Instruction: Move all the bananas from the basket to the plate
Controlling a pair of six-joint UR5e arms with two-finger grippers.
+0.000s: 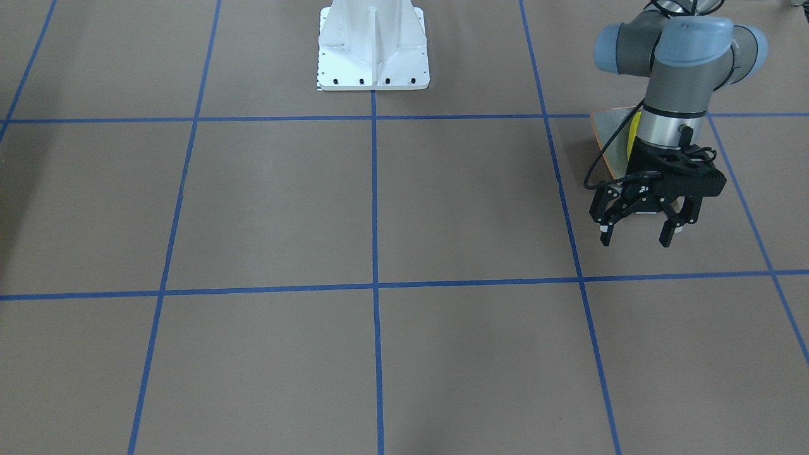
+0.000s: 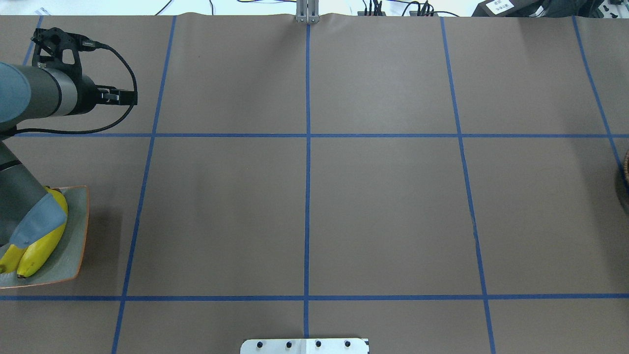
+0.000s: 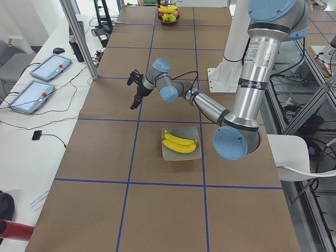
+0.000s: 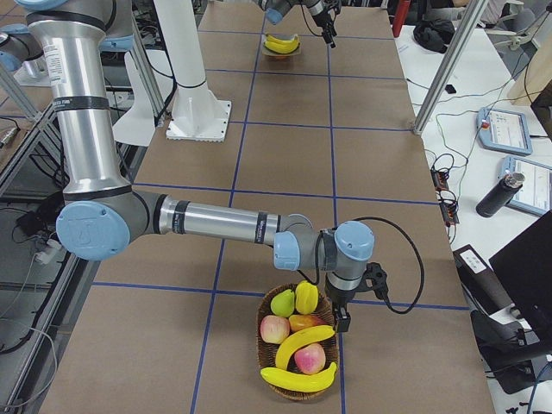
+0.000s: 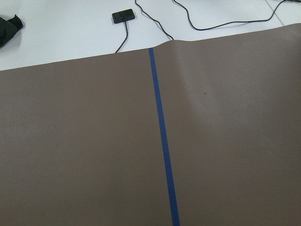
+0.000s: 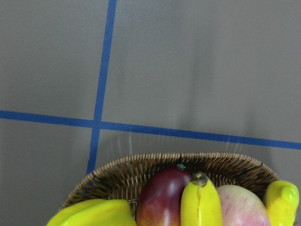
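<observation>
Two bananas (image 4: 304,343) lay in the basket (image 6: 113,181) at the table's right end beside the right gripper (image 4: 341,317), its jaws impossible to judge, while two other bananas (image 2: 42,248) sat on the plate (image 2: 73,236) at the left end near the wide-open, empty left gripper (image 1: 636,240); the third pick seemingly required lowering onto one.

Table (image 2: 383,206): brown paper cover with a blue tape grid (image 2: 307,196), white robot base (image 1: 373,44) on it at the robot-side edge. Plate (image 2: 73,231) lies on the paper near the left gripper (image 1: 635,240), on its robot side, partly under that arm. Basket (image 4: 269,345) sits at the other end, its rim just beside the right gripper (image 4: 342,326), again on the robot side.
</observation>
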